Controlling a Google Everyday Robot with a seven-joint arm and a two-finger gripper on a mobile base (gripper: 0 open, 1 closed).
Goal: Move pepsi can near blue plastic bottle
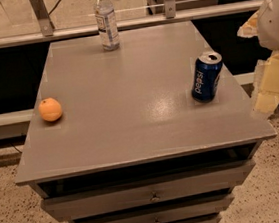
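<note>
The pepsi can point(206, 76) is dark blue with white lettering and a silver top. It stands upright near the right edge of the grey table top point(127, 94). The blue plastic bottle point(105, 19) is clear with a white cap and a pale label, and stands upright at the back edge, left of centre. The can is far from the bottle, to the front right of it. My gripper point(268, 82) shows as pale shapes at the right edge of the view, beyond the table's right side and to the right of the can, apart from it. The white arm point(275, 16) is above it.
An orange point(50, 109) lies near the table's left edge. The table is a grey cabinet with drawers point(151, 196) in front. A metal rail and posts point(168, 9) run behind the back edge. Speckled floor surrounds the cabinet.
</note>
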